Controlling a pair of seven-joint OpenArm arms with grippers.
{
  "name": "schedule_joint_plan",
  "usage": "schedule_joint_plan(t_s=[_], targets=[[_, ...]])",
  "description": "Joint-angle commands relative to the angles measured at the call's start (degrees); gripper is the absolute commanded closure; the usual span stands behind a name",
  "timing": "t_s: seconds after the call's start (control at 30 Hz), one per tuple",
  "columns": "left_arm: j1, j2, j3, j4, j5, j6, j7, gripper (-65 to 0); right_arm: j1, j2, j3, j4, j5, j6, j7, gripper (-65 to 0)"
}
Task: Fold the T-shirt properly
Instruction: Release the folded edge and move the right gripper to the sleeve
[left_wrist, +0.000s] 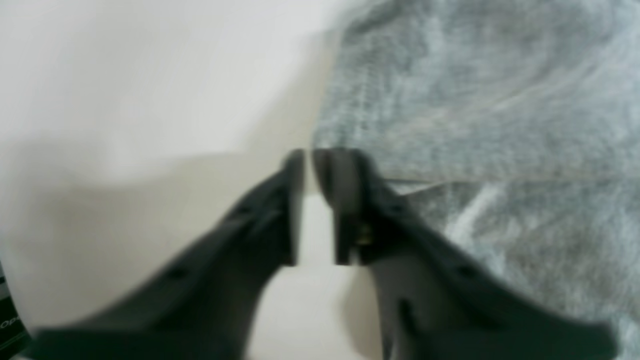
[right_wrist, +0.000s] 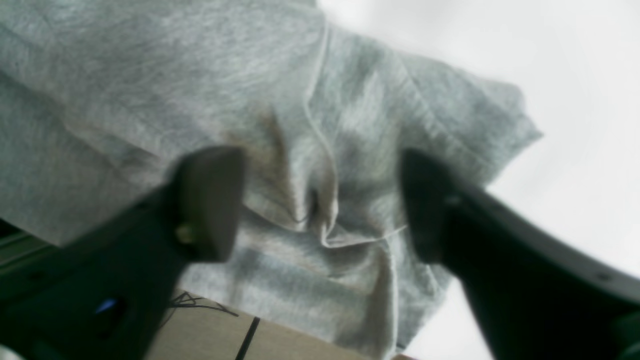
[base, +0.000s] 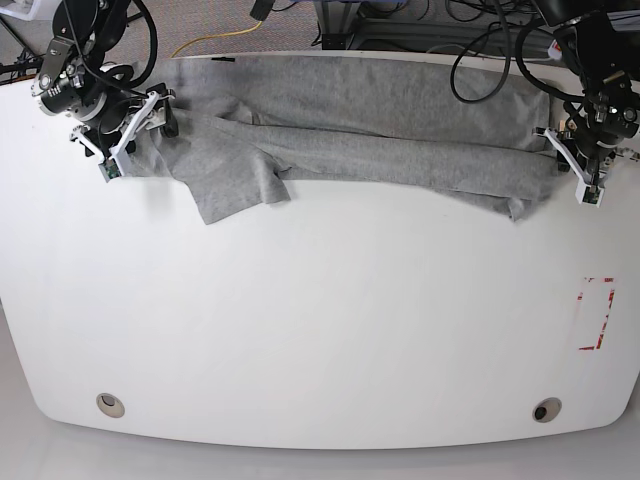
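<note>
The light grey T-shirt (base: 360, 130) lies spread across the far part of the white table (base: 330, 330), with one sleeve (base: 235, 185) reaching toward the front; no lettering shows. My right gripper (base: 150, 125) is at the shirt's left end. In the right wrist view it (right_wrist: 320, 200) is open wide, with bunched shirt cloth (right_wrist: 320, 150) between the fingers. My left gripper (base: 572, 165) is at the shirt's right end. In the left wrist view it (left_wrist: 307, 155) is shut, its tips at the shirt's edge (left_wrist: 450, 125). I cannot tell whether cloth is pinched.
A red tape mark (base: 598, 315) lies near the table's right edge. Two round holes (base: 110, 404) (base: 545, 410) sit near the front edge. Cables and equipment (base: 400, 20) lie behind the table. The shirt hangs over the table edge in the right wrist view.
</note>
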Motion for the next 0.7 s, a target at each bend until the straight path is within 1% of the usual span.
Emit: schedule_joint_plan(t_s=[0.0,0.03,0.13,0.23,0.33,0.43,0.67], targets=[[-0.81,-1.05,-0.21,1.21,-0.44,0.04,-0.95,-22.4,0.32,0.73,1.44,1.69,0.6,0.44,0.86,-54.4],[-0.98,-1.14,-0.21,1.21,-0.53,0.04,-0.95,-26.0,0.41,0.73,1.79,2.4,0.6,0.44,0.86,-55.5],[-2.56,-1.14,-0.3,1.83,-0.53,0.04,-0.95,-31.5,1.46,0.73,1.62,3.01,0.69,0.53,0.86,-55.3],[-3.44,-1.14,-0.39,3.67,-0.53,0.04,-0.95,-31.9,4.01,0.73,1.53,1.96,2.45,0.53,0.86,-55.3],[-3.71,-1.05,-0.39,4.9,-0.53,0.04,-0.95,-31.9,6.74,0.64,-0.76,-0.42,3.85,0.0,0.86,-55.3],[-4.94,-0.96,-0.3,4.9,-0.53,0.04,-0.95,-31.9,9.55,0.64,-2.96,-2.96,3.68,0.0,0.86,-55.3],[-5.99,-0.87,-0.3,4.64,-0.09,0.13,-0.95,-31.9,17.55,0.64,-7.26,-14.13,3.68,-0.09,1.13,-55.3]])
